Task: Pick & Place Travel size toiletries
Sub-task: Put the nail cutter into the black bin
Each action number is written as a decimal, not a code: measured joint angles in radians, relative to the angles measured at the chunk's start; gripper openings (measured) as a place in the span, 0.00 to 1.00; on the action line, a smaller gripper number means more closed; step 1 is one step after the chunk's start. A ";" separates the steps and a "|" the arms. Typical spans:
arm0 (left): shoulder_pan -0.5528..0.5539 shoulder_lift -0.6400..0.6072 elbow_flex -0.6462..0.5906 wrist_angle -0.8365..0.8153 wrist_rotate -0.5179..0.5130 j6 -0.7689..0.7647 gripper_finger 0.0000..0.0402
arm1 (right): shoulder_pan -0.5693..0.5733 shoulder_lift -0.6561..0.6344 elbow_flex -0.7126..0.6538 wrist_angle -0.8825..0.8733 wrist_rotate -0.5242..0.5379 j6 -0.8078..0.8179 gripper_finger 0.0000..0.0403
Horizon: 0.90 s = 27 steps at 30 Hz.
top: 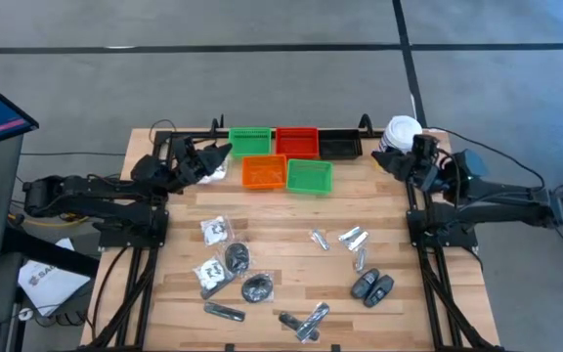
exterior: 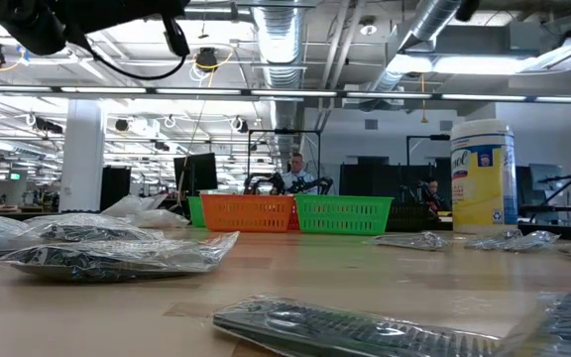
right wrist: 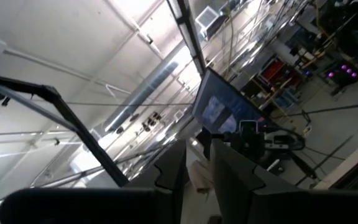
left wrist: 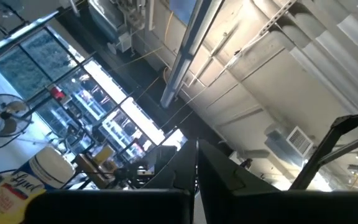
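Both arms moving near the back edge, left gripper [top: 225,151] clenched empty, right gripper [top: 379,159] can't tell; toiletries [top: 231,259] mostly loose on the table's near half, so open wide, descend straight onto one packet.

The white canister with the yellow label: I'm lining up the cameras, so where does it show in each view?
High view: the white canister stands at the table's far right corner, beside the right arm.
Low view: right of centre, upright, beyond the green tray.
Left wrist view: lower left corner.
Right wrist view: not in it.
Shared landmark: the green tray.
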 joint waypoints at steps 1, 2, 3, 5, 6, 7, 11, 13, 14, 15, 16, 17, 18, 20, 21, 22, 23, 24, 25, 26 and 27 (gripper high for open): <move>0.000 -0.004 0.000 -0.002 0.000 0.000 0.02 | 0.000 0.015 0.016 0.000 -0.013 -0.008 0.17; 0.000 -0.005 0.000 0.001 0.000 0.000 0.02 | 0.000 0.028 0.030 0.000 -0.024 -0.012 0.17; 0.000 -0.005 0.000 0.002 0.000 0.000 0.02 | 0.000 0.041 0.043 0.001 -0.040 -0.013 0.17; 0.000 -0.004 0.000 -0.003 0.000 0.000 0.02 | 0.000 0.072 0.069 0.001 -0.065 -0.013 0.17; 0.000 -0.004 0.000 -0.002 0.000 0.000 0.02 | 0.000 0.093 0.080 0.001 -0.075 -0.013 0.17; 0.000 -0.004 0.000 -0.002 0.000 0.000 0.02 | 0.000 0.113 0.090 0.002 -0.088 -0.013 0.17; -0.003 -0.004 0.000 -0.006 0.005 0.000 0.02 | 0.000 0.179 0.123 -0.007 -0.127 -0.012 0.17; -0.015 -0.004 0.000 -0.007 0.005 0.000 0.02 | 0.001 0.205 0.142 0.002 -0.148 -0.007 0.17; -0.022 -0.004 0.005 -0.011 0.007 0.001 0.02 | 0.001 0.216 0.149 0.002 -0.161 -0.004 0.17; -0.029 -0.004 0.014 -0.015 0.016 0.004 0.02 | 0.001 0.227 0.158 0.001 -0.171 -0.004 0.17; -0.034 -0.004 0.026 -0.025 0.026 0.007 0.02 | 0.002 0.239 0.164 -0.002 -0.178 -0.004 0.17; -0.039 -0.004 0.042 -0.043 0.035 0.012 0.02 | 0.004 0.251 0.171 -0.002 -0.186 -0.004 0.17; -0.045 -0.004 0.056 -0.064 0.041 0.023 0.02 | 0.007 0.262 0.179 0.000 -0.191 -0.004 0.17; -0.052 -0.004 0.090 -0.119 0.051 0.044 0.02 | 0.011 0.279 0.189 0.000 -0.193 -0.004 0.17; -0.054 -0.004 0.108 -0.144 0.058 0.057 0.02 | 0.014 0.287 0.194 0.000 -0.193 -0.004 0.17; -0.054 -0.004 0.125 -0.169 0.066 0.067 0.02 | 0.014 0.295 0.196 -0.001 -0.194 -0.004 0.17; -0.054 -0.004 0.140 -0.194 0.071 0.078 0.02 | 0.014 0.304 0.202 -0.001 -0.195 -0.004 0.17; -0.054 -0.004 0.155 -0.223 0.076 0.085 0.02 | 0.014 0.311 0.206 0.000 -0.196 -0.004 0.17; -0.054 -0.004 0.169 -0.248 0.083 0.091 0.02 | 0.014 0.316 0.207 -0.001 -0.198 -0.004 0.17; -0.054 -0.004 0.183 -0.272 0.088 0.102 0.02 | 0.014 0.323 0.211 -0.001 -0.199 -0.004 0.17; -0.054 -0.004 0.196 -0.293 0.092 0.110 0.02 | 0.014 0.329 0.214 0.000 -0.203 -0.004 0.17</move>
